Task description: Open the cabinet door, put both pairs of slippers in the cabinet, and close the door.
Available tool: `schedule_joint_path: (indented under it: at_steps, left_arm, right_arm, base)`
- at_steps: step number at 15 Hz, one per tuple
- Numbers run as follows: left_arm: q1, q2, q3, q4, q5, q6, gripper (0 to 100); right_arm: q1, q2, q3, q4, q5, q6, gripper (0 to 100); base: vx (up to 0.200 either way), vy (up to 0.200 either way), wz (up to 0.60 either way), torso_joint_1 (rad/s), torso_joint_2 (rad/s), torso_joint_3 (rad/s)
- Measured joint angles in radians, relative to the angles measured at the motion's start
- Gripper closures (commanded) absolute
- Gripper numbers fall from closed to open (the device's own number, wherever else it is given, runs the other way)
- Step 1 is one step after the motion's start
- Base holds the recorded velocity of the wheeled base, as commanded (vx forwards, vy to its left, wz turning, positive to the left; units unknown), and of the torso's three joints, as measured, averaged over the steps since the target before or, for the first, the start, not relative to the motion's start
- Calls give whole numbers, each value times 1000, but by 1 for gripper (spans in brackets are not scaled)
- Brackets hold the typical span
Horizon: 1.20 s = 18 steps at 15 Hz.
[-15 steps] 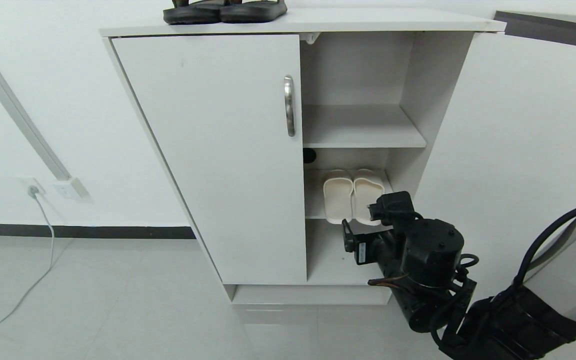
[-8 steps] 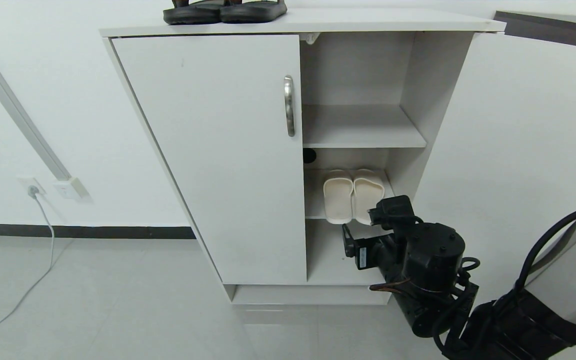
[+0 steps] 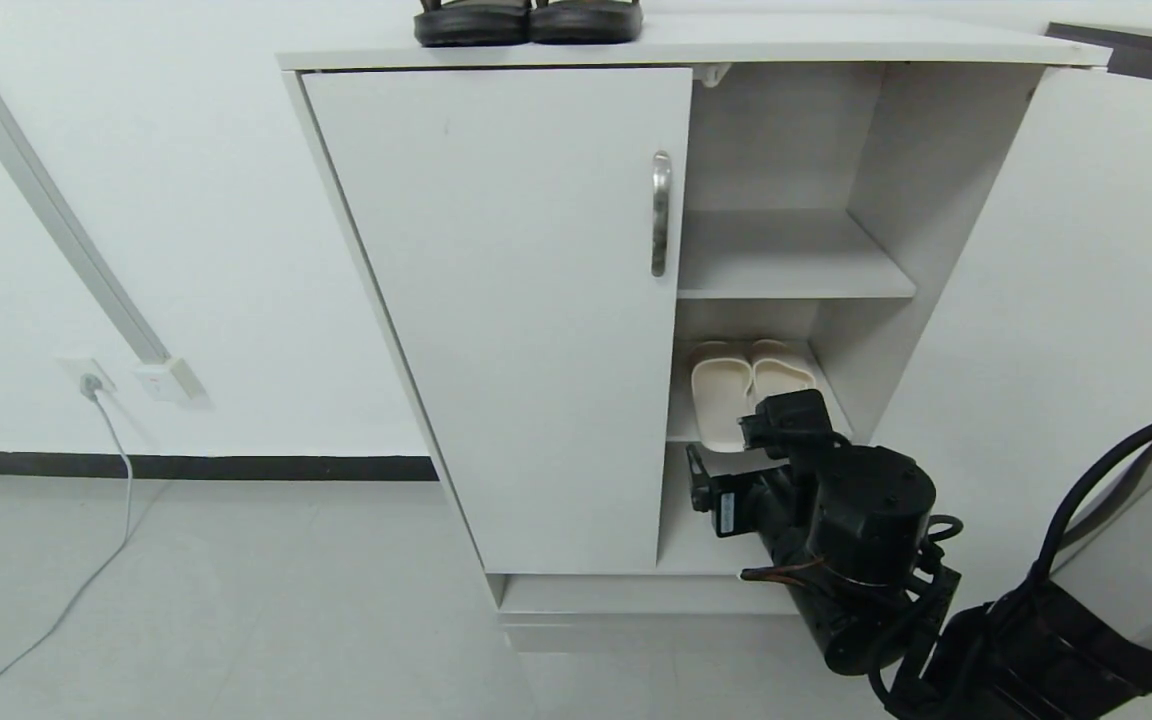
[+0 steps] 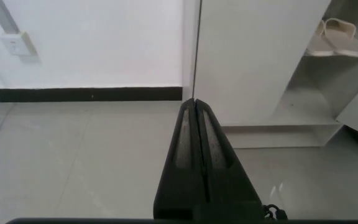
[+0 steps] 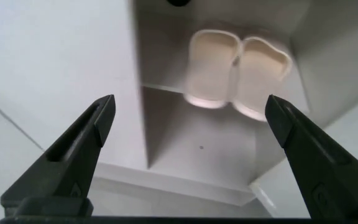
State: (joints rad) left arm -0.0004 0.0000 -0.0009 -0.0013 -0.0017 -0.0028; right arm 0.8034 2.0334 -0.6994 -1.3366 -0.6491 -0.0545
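White wooden cabinet [image 3: 496,300]: one side open. Cream foam slippers [image 3: 726,390] sit on its middle shelf. What seems a black rubber pair [image 3: 526,20] lies on top, unstowed. Right gripper [image 5: 190,102] gapes wide, empty, near the cream pair; left gripper [image 4: 194,109] is closed on nothing.

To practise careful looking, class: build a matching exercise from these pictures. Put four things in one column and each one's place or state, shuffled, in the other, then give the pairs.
Things
1. black slippers
2. cream slippers
3. handled cabinet door
4. right fingers

Places and states
A. spread open
B. on the cabinet top
C. shut
D. on a shelf inside the cabinet

Pairs: 1-B, 2-D, 3-C, 4-A
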Motion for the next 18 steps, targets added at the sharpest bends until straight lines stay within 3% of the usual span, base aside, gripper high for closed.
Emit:
schedule_joint_path:
  at_steps: [7, 18]
  left_arm:
    - [0, 0, 0, 0, 0, 0, 100]
    - [0, 0, 0, 0, 2, -1, 100]
  right_arm:
    - [-4, 3, 14, -27, 7, -5, 0]
    - [-19, 20, 25, -34, 9, -7, 0]
  base:
    - [0, 200, 0, 4, 4, 0]
    - [0, 0, 0, 0, 0, 0]
